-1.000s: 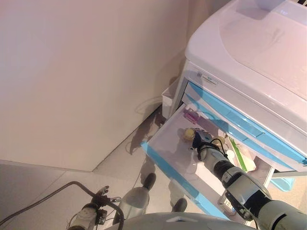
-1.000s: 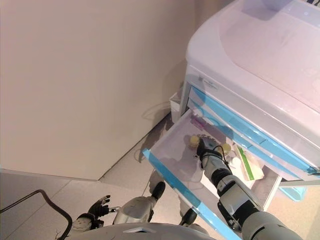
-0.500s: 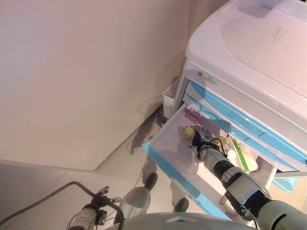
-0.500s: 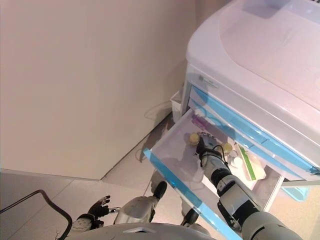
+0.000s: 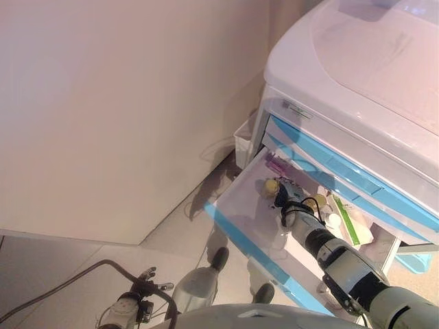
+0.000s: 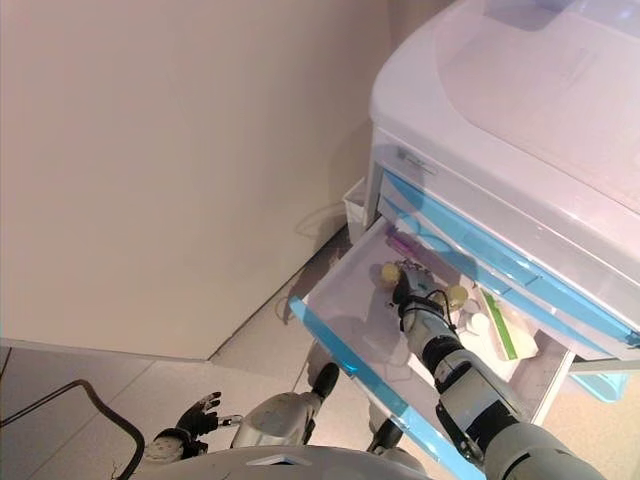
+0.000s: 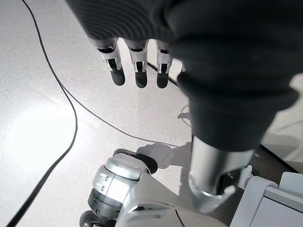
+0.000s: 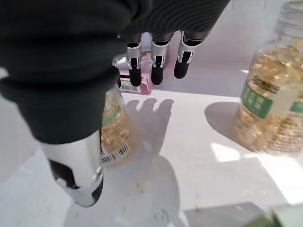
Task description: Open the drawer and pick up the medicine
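The white cart's drawer [image 5: 240,209] with a blue front stands pulled open. Inside lie a bottle of yellow capsules [image 5: 271,186], a second such bottle [image 5: 317,203], a pink box [image 5: 276,164] and a white box with a green stripe [image 5: 346,221]. My right hand [image 5: 291,203] is inside the drawer between the two bottles, fingers [image 8: 157,71] straight and holding nothing. In the right wrist view its thumb lies beside one bottle [image 8: 113,127]; the other bottle [image 8: 272,109] stands apart and the pink box [image 8: 146,86] lies past the fingertips. My left hand [image 5: 130,305] hangs open near the floor.
Closed blue-fronted drawers [image 5: 329,161] sit just above the open one, under the cart's white top [image 5: 357,62]. A small white bin [image 5: 243,137] hangs on the cart's side. A plain wall [image 5: 123,103] stands to the left.
The view has shifted slightly. My right hand has edged a little deeper into the drawer, still empty. The left hand has not moved.
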Controlling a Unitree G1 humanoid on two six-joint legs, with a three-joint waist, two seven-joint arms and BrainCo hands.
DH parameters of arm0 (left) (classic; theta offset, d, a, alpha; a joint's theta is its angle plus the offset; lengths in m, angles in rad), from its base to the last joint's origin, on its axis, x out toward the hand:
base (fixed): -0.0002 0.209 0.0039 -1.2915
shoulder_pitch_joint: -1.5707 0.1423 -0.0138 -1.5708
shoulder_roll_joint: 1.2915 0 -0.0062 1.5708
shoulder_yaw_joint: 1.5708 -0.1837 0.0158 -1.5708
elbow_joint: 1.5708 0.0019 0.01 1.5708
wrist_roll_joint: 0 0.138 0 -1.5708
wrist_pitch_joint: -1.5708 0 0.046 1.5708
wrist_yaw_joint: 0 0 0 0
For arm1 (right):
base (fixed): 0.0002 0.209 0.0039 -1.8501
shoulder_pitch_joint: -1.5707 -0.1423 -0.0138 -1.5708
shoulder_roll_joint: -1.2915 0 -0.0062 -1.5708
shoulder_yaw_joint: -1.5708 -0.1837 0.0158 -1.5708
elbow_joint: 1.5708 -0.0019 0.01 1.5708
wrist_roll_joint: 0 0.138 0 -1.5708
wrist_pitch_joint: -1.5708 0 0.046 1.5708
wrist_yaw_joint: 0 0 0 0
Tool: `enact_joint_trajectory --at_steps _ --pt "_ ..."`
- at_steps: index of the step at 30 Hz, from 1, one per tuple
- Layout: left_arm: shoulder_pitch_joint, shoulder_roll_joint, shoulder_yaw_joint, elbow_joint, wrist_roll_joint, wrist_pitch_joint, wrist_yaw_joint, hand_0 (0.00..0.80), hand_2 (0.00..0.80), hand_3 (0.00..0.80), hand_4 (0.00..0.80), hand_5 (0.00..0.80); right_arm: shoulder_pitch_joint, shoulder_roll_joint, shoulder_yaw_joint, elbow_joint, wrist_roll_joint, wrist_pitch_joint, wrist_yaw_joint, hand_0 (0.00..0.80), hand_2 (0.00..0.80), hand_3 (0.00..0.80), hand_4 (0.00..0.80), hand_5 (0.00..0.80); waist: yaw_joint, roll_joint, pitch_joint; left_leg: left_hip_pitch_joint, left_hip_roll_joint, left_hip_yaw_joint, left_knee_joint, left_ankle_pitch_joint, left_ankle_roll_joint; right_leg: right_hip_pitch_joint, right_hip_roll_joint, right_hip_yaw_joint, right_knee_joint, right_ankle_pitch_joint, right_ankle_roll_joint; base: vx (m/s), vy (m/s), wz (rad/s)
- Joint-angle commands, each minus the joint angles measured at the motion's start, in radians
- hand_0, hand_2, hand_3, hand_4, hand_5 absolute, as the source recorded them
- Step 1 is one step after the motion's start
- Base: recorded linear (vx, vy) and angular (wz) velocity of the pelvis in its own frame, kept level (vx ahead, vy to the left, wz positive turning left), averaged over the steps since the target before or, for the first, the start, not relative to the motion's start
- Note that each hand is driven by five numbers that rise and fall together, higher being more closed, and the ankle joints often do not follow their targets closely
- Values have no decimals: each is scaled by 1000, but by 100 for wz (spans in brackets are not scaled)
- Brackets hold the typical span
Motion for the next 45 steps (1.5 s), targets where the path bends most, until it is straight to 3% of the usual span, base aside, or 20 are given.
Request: enact_joint_trajectory --at_steps 1,15,29,45 --pt "16 2 -32 42 32 -24 1 0 0 0 0 0 -6 -23 2 -60 26 -31 -53 0 0 0 0 0 11 12 -24 29 -4 40 -28 -47 17 -48 -89 22 146 16 56 0 0 0" --pt "26 -1 -31 41 39 -17 5 0 0 0 0 0 8 -32 -16 -112 51 -35 -103 0 0 0 0 0 5 8 -35 43 0 43 -28 -53 18 -41 -87 25 147 14 57 0 0 0" --pt "21 7 -29 45 43 -15 -1 0 0 0 0 0 1 -22 6 -70 34 -2 -4 0 0 0 0 0 12 5 -35 45 -2 40 -27 -55 18 -41 -94 18 154 13 57 0 0 0" --pt "21 8 -33 40 44 -17 4 0 0 0 0 0 -2 -14 10 -64 38 -20 -18 0 0 0 0 0 17 4 -28 41 -4 36 -28 -52 18 -43 -96 16 155 17 60 0 0 0"
